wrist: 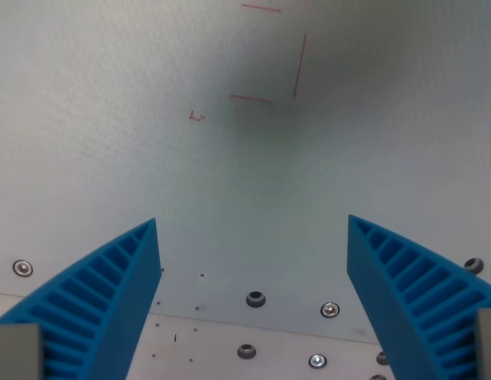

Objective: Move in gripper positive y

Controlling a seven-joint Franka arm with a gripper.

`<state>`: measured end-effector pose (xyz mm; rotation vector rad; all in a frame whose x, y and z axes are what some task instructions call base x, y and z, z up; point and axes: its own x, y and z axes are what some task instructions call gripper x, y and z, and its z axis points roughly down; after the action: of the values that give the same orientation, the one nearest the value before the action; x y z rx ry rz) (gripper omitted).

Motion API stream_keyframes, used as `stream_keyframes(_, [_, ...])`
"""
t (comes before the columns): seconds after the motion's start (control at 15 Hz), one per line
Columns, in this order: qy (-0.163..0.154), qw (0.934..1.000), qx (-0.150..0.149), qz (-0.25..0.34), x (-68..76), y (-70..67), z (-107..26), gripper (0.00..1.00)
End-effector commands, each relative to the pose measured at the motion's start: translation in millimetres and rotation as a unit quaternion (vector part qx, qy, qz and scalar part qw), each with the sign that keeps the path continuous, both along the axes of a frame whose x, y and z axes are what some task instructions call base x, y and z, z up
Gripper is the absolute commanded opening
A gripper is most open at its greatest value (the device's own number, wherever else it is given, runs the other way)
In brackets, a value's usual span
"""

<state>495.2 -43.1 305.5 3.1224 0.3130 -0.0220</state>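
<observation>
My gripper (252, 226) is open, with two blue ribbed fingers (111, 293) rising from the bottom corners of the wrist view. Nothing lies between them. Below them is a pale grey-white table surface (111, 119). Thin red lines (297, 67) form part of a rectangle near the top centre, and a small red mark (197, 116) sits to its left. A soft dark shadow falls over the upper middle of the surface.
A plate edge runs across the bottom of the view, with several screws and bolt holes (255, 299) along it. One screw (23, 268) sits at the wrist view's left and another (473, 264) at the wrist view's right.
</observation>
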Motion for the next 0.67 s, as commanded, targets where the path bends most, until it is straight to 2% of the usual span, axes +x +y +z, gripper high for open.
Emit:
stream_keyframes(0.07, [-0.003,1.0,0.0,0.0,1.3,-5.0,2.3,1.0])
stream_keyframes(0.67, [-0.003,1.0,0.0,0.0,10.2,-49.1,2.5,1.0])
